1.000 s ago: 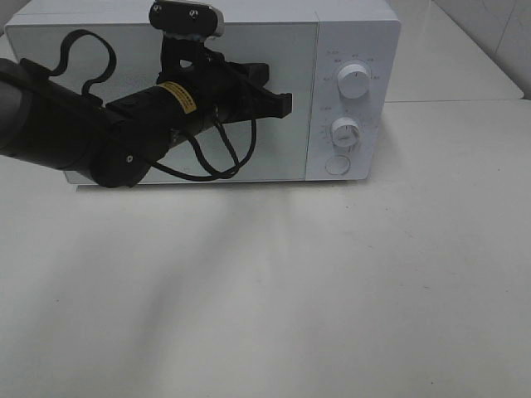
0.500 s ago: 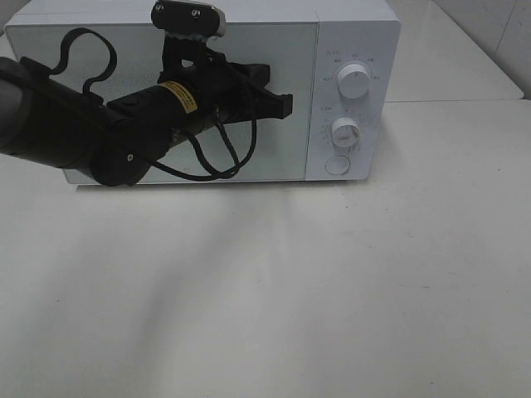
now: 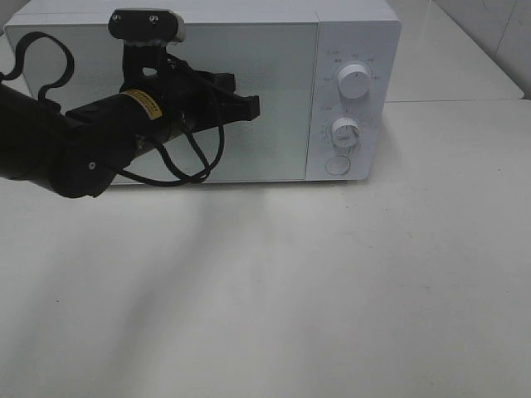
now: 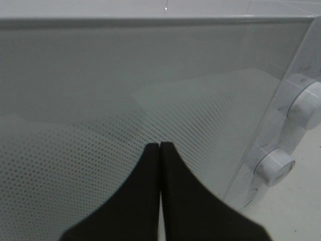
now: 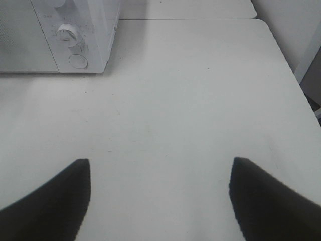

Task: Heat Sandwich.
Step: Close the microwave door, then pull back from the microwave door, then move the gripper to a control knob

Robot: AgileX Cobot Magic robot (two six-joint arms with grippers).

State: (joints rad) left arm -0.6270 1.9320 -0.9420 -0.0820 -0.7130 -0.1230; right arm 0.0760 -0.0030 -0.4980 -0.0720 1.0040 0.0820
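Nowhere does the sandwich show: none of the three views catches it. The microwave stands with its door closed, and the dotted glass is too milky to see through, so where the sandwich lies relative to either gripper cannot be told. The left gripper hangs in front of that door, about midway across it, pointing toward the side with the controls. Its two black fingers are pressed together with nothing between them, and whether the tips touch the glass cannot be told. Right of the door sit the upper knob, the lower knob and a round button beneath them. The right gripper does not appear in the high view. Its own wrist camera shows its fingers spread wide above the white table, holding nothing, well apart from the microwave and out in front of its control side.
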